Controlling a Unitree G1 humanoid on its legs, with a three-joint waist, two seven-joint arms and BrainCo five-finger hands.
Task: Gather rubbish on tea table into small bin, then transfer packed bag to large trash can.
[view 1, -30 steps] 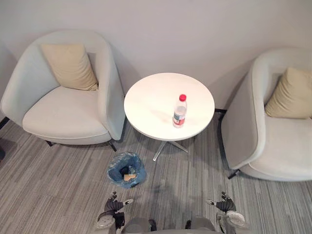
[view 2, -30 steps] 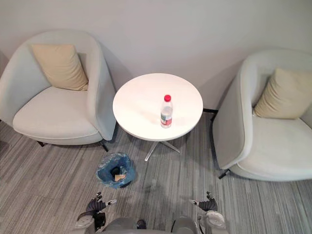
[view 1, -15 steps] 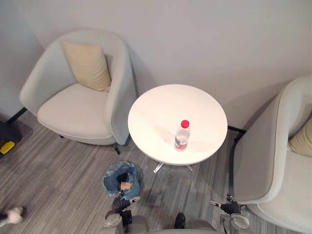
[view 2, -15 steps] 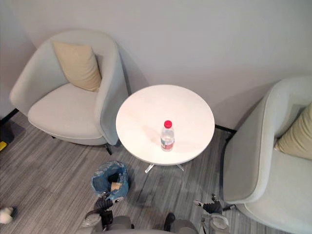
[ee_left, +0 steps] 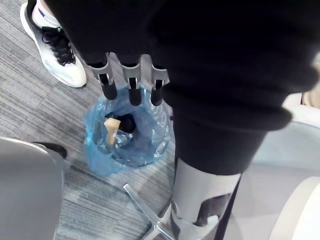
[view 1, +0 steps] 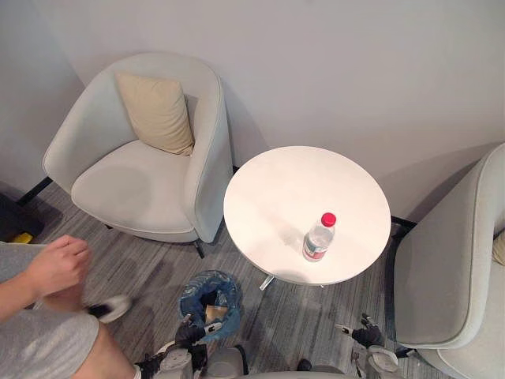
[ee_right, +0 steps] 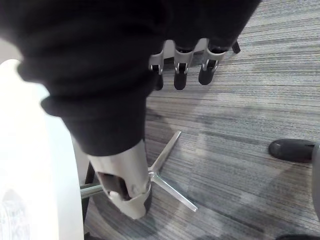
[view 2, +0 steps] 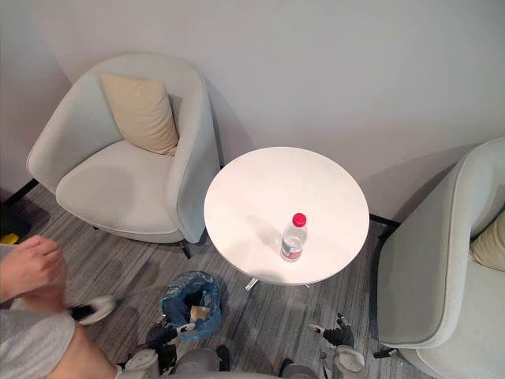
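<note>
White round tea table (view 1: 288,185), one bottle on it, both your hands low and empty

Plastic bottle (view 1: 318,238) with the red cap stands upright on the table top, toward its near right edge, well apart from both your hands. The small bin (view 1: 226,285) with the blue bag sits on the grey floor just beside the table's base, in front of the left armchair (view 1: 142,181), and a tan scrap (ee_left: 111,129) plus something dark lie inside it. Your left hand (view 1: 188,335) hangs by the bin's near side, fingers (ee_left: 131,86) straight and apart, gripping nothing. Your right hand (view 1: 364,335) is well above the floor by the right armchair (view 1: 450,268), fingers (ee_right: 179,75) relaxed, nothing in them either. A person's hand (view 1: 55,264) and white shoe (view 1: 112,307) show at lower left, near the bin but not touching it
</note>
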